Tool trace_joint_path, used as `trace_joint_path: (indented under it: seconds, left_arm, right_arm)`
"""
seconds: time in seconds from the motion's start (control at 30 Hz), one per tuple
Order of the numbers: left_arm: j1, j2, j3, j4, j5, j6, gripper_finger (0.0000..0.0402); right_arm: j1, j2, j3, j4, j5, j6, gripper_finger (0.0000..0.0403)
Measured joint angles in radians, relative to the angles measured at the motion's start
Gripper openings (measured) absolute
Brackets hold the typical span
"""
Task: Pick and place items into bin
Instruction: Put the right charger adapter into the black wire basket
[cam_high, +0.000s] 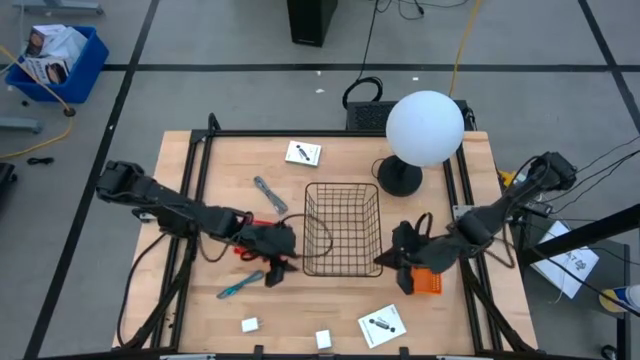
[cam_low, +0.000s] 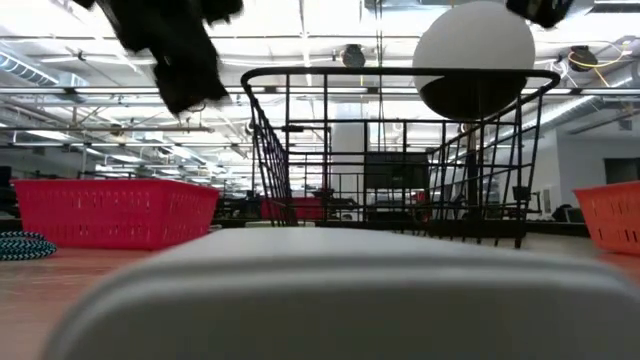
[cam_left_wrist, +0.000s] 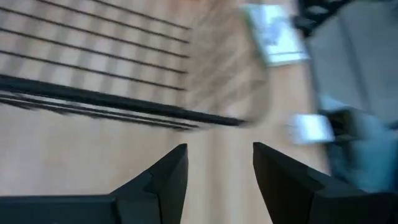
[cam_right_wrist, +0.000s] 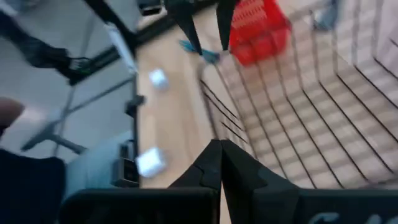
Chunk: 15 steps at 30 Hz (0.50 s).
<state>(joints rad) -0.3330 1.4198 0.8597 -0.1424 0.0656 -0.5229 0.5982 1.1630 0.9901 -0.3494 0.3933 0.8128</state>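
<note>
Your left tool (cam_high: 277, 268) hangs just beside the bin's (cam_high: 343, 232) left wall, near its front corner, with its fingers (cam_left_wrist: 163, 177) set apart and nothing between them. The bundled teal cable (cam_high: 241, 286) lies on the desk (cam_high: 200, 310) right next to it, a little farther from the bin and toward the front edge. Its long side runs slanted, one end pointing at the bin corner. I think this is your next pick, so turn the fingers across that slant. Your left arm is much nearer to it. Your right tool (cam_high: 392, 259) waits pinched shut at the bin's right front corner, holding nothing. Two white blocks (cam_high: 250, 324) and a card (cam_high: 381, 324) lie in front of the bin.
</note>
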Motion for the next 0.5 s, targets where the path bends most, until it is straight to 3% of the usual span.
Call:
trace_joint_path:
  seconds: [0.13, 0.3, 0.5]
  left_arm:
    - [-0.11, -0.043, -0.001, 0.029, -0.008, -0.043, 0.0186]
    - [-0.236, -0.089, -0.001, 0.053, -0.197, -0.092, 0.0186]
    - [-0.344, -0.087, 0.0, 0.138, -0.179, -0.048, 0.0186]
  right_arm:
    - [0.037, -0.004, -0.013, 0.11, -0.029, -0.134, 0.0]
    - [0.042, -0.003, -0.083, 0.333, -0.055, -0.161, 0.0]
    - [0.044, 0.061, -0.251, 0.893, -0.21, -0.118, 0.0]
